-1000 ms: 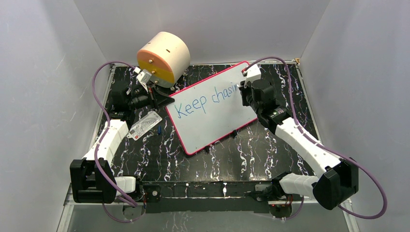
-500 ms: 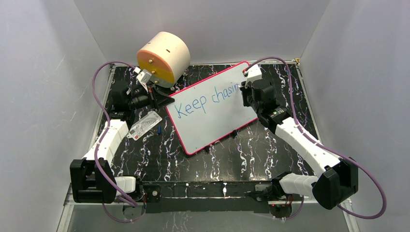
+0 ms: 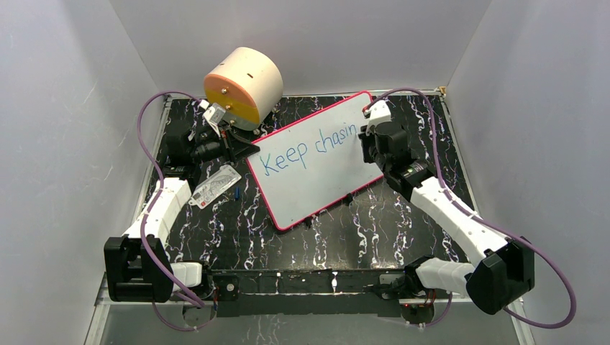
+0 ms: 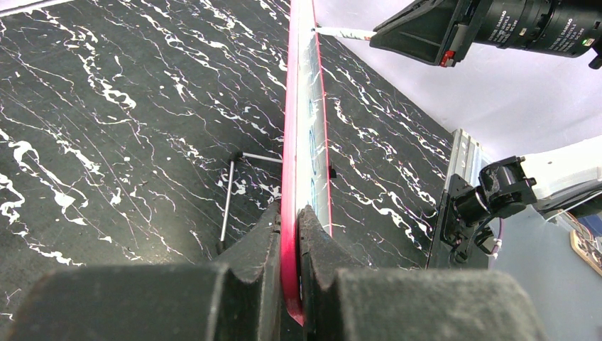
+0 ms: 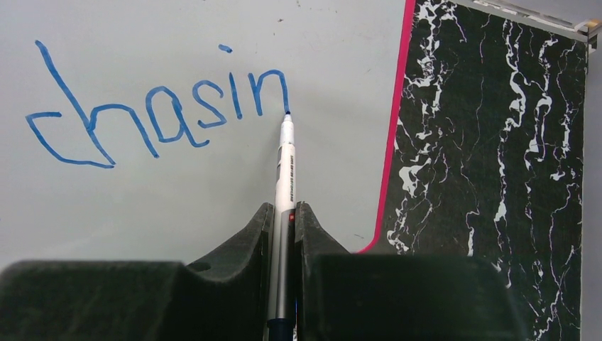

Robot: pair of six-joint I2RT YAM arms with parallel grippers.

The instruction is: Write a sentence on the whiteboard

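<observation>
The whiteboard [image 3: 316,188], white with a pink-red border, stands tilted in the middle of the table. Blue handwriting, the sentence [image 3: 308,147], reads "Keep chasin". My left gripper [image 3: 248,149] is shut on the board's left corner; in the left wrist view its jaws [image 4: 291,213] pinch the red edge of the whiteboard [image 4: 304,106]. My right gripper [image 5: 284,207] is shut on a white-and-silver marker [image 5: 286,167]. The marker's blue tip touches the foot of the "n" in the sentence [image 5: 156,114] on the whiteboard [image 5: 177,199].
A cream cylinder with an orange face [image 3: 243,86] lies at the back left, just behind the left gripper. A small white printed card [image 3: 214,187] lies left of the board. A thin metal stand leg [image 4: 226,202] props the board from behind.
The right gripper has shifted slightly right and down with the marker, and the "n" of "chasin" now shows in full. The left arm and board have not moved.
</observation>
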